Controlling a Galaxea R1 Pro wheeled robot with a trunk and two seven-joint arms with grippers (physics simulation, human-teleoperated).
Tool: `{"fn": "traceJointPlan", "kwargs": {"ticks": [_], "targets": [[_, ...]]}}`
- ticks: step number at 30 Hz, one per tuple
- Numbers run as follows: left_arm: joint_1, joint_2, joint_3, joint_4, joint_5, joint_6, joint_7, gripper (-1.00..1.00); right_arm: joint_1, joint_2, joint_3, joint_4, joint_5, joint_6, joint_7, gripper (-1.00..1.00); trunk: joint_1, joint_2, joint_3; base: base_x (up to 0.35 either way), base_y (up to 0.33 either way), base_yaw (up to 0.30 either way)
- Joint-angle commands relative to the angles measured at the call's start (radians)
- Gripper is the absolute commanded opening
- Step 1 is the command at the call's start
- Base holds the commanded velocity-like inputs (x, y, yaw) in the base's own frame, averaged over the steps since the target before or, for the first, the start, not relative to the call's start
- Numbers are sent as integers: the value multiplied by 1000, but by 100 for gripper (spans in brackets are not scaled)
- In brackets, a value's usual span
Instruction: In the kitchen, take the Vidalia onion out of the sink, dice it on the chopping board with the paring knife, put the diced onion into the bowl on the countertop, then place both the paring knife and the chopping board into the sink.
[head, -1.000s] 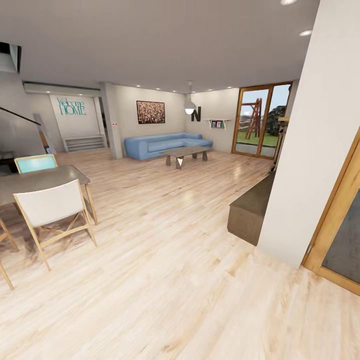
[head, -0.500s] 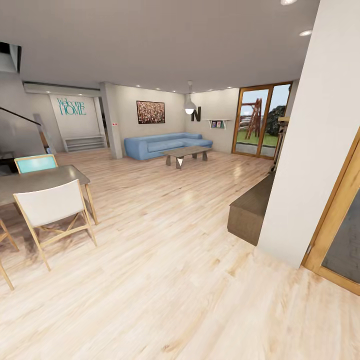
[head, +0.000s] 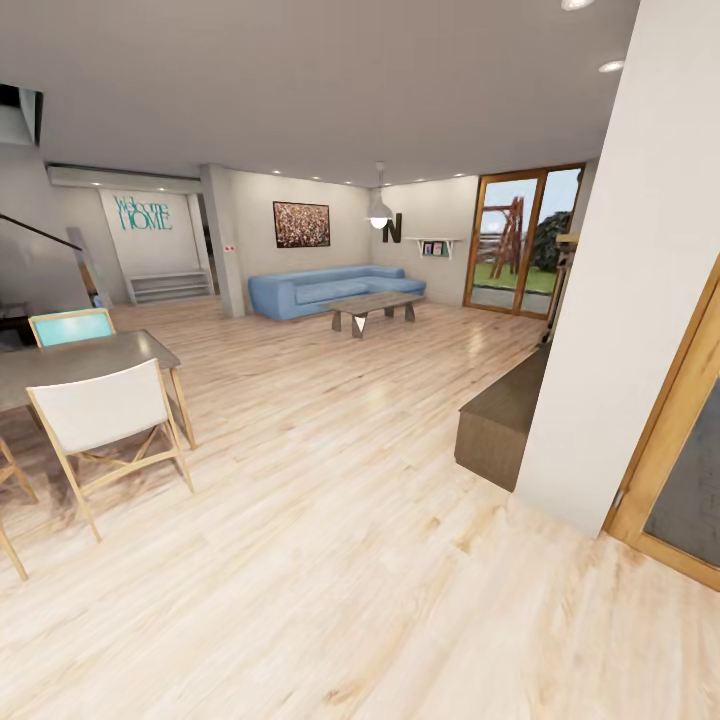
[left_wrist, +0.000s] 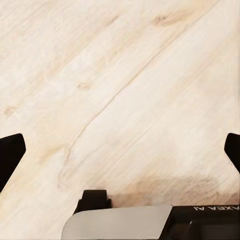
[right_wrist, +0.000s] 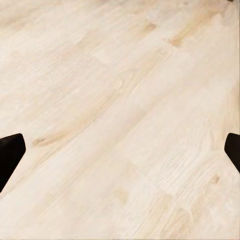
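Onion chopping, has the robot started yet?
Nothing looks done. The robot faces a living room with a blue sofa and dining table. Both claws, left and right, hang open and empty over wood floor. Finding the kitchen, dicing and clearing up all remain.

**Colours of the living room**

You face a pale, knotty wood-grain floor (head: 330, 520), a blue sofa (head: 320, 288), a white chair (head: 105, 415), a turquoise chair (head: 70, 326), teal wall lettering (head: 143, 213), and black fingertips (left_wrist: 10, 155) over blond planks.
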Motion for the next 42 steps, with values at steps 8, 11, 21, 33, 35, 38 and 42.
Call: {"fn": "traceJointPlan", "kwargs": {"ticks": [8, 11, 21, 33, 35, 38, 42], "targets": [[-1, 2, 1, 34, 4, -9, 0, 100, -1, 0, -3, -11, -5, -9, -11, 100, 0, -1, -1, 0, 0, 0], [-1, 4, 2, 35, 5, -9, 1, 100, -1, 0, -5, -2, -5, -10, -12, 100, 0, -1, -1, 0, 0, -50], [-1, 14, 1, 37, 11, -9, -7, 100, -1, 0, -7, 22, -6, -13, -11, 100, 0, -1, -1, 0, 0, -237], [-1, 17, -1, 44, 11, -10, -7, 100, -1, 1, -76, 26, -7, -14, -11, 100, 0, -1, -1, 0, 0, -275], [-1, 17, -1, 45, 11, -10, -7, 100, -1, 2, -77, 27, -7, -14, -11, 100, 0, -1, -1, 0, 0, -279], [-1, 17, -4, 46, 11, -10, -8, 100, -1, 1, -78, 35, -7, -14, -11, 100, 0, -1, -1, 0, 0, -280], [-1, 17, -6, 47, 11, -11, -8, 100, -1, 1, -78, 39, -8, -14, -11, 100, 0, -1, -1, 0, 0, -281]]}}
